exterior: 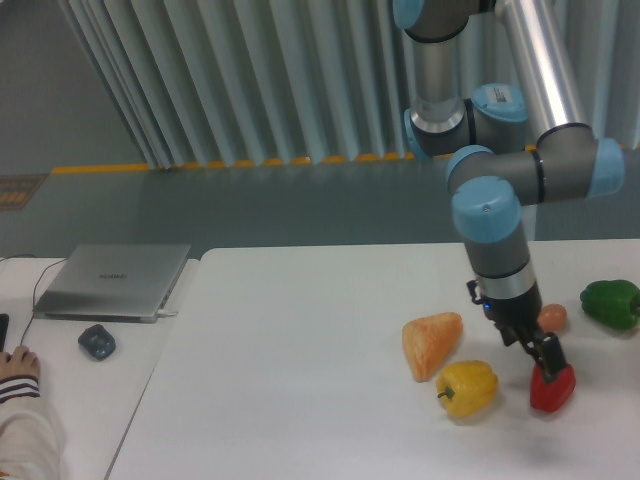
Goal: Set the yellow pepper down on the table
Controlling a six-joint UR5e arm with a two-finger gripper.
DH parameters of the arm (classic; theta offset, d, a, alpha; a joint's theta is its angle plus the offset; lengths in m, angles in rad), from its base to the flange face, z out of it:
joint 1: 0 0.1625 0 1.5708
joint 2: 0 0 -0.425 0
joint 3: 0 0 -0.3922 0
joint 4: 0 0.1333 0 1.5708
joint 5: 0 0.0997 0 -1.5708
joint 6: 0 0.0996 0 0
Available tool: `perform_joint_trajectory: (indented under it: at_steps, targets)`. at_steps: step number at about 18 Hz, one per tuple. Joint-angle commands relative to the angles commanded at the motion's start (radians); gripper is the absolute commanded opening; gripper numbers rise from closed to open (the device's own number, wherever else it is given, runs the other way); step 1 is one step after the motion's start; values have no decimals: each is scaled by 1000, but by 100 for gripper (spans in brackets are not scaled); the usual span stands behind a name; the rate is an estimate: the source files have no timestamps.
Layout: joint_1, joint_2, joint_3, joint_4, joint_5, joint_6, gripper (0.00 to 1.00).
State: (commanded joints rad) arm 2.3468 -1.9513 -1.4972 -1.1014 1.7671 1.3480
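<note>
1. At the far left sits a smaller white desk (90, 400) with a grey laptop (110, 281) and a dark mouse (96, 341); a sleeved hand (17, 364) rests at its edge.
2. The table (300, 370) takes up the rest. On it an orange wedge-shaped piece (431, 344) lies just at ten o'clock of the yellow pepper (467, 389).
3. The yellow pepper rests on the tabletop on its side, stem pointing to nine o'clock, with nothing gripping it, so the placing looks done.
4. The gripper (547, 357) hangs at two o'clock from that pepper, clear of it, right over the red pepper (552, 388). Its fingers are parted.
5. Further right lie a small brownish egg-like thing (552, 317) and a green pepper (611, 303).
</note>
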Motion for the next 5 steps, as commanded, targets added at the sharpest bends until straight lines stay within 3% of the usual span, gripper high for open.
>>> perform_joint_trajectory:
  at_steps: [5]
  targets:
    - [63,12,9,-8,-2,102,100]
